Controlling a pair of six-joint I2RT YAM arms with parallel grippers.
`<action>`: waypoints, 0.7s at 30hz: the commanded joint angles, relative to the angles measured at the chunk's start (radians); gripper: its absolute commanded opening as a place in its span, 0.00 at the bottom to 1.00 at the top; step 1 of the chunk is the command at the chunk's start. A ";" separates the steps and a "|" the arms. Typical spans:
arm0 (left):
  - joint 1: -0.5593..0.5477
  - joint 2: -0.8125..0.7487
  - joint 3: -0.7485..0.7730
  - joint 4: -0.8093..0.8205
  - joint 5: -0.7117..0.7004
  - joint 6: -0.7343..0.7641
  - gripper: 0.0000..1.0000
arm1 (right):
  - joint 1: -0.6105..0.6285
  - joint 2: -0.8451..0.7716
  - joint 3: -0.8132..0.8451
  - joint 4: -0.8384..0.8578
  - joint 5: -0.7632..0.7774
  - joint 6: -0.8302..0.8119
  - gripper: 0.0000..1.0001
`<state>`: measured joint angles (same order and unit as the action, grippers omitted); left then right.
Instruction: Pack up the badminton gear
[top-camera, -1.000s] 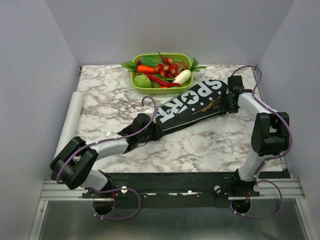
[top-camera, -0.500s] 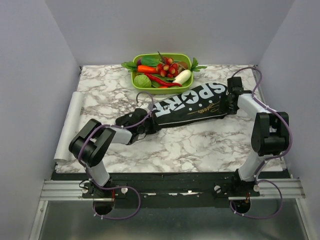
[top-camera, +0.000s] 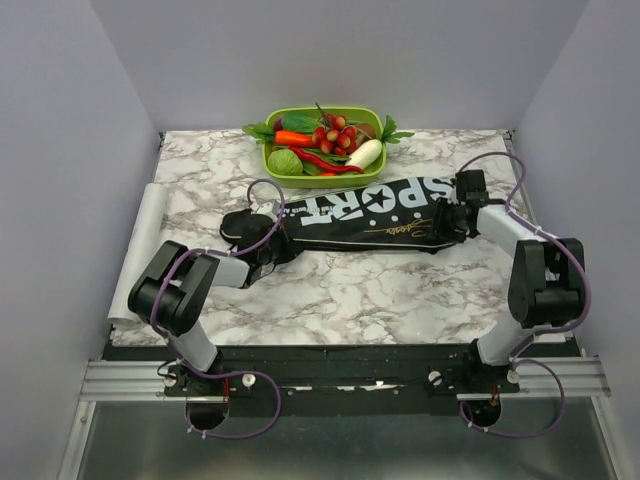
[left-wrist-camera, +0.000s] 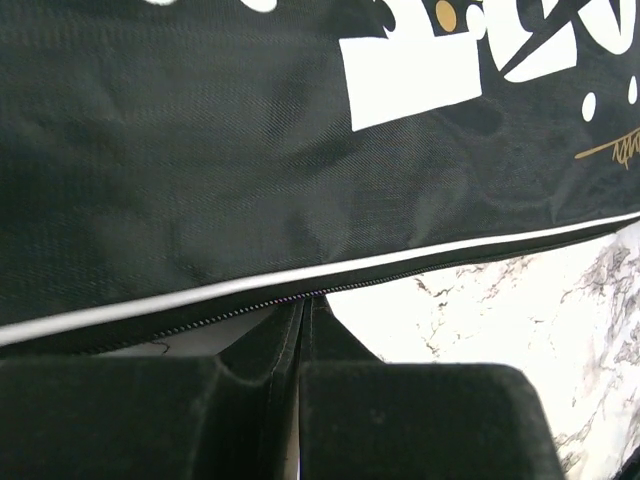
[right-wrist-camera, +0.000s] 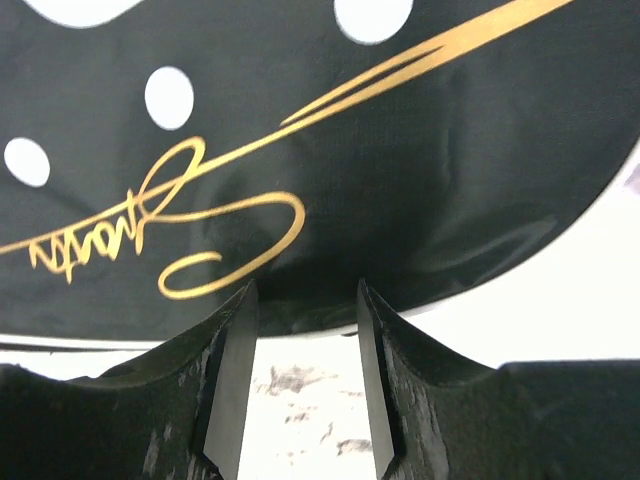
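A long black bag (top-camera: 370, 212) lettered "SPORT" in white lies flat on the marble surface (top-camera: 400, 285), just on the near side of a green tray (top-camera: 345, 111) and close to it without touching. It stretches lengthways past both ends of the tray. The bag's narrow end points to the tray's near left and its broad, rounded end to the tray's near right.

At the narrow end, the left pincer (top-camera: 268, 245) is clenched on the bag. In its wrist view the two black fingers (left-wrist-camera: 420, 420) meet on a thin fold of black fabric just below the zip line and the white piping.

At the broad end, the right pincer (top-camera: 455, 215) sits against the bag's rim, beside a gold signature printed on the cloth. Its fingers (right-wrist-camera: 232, 380) stand a narrow gap apart, with the rim reaching in between their tips and marble showing through lower in the gap. Whether they press the cloth cannot be told.

The tray holds toy vegetables (top-camera: 320, 140). A white roll (top-camera: 148, 240) lies well off to the tray's near left, at the surface's edge.
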<state>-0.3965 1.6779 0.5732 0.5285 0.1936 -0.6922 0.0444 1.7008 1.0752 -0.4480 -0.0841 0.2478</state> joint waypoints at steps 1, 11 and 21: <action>0.004 -0.017 -0.045 -0.099 -0.010 0.037 0.05 | 0.032 -0.142 -0.156 0.080 -0.106 0.099 0.52; 0.004 -0.023 -0.056 -0.087 0.004 0.036 0.05 | 0.089 -0.280 -0.307 0.112 -0.023 0.194 0.52; 0.004 -0.023 -0.053 -0.081 0.024 0.036 0.05 | 0.173 -0.487 -0.331 -0.015 0.018 0.268 0.52</action>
<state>-0.3965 1.6531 0.5526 0.5167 0.1993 -0.6785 0.1848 1.2583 0.7509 -0.3855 -0.1017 0.4732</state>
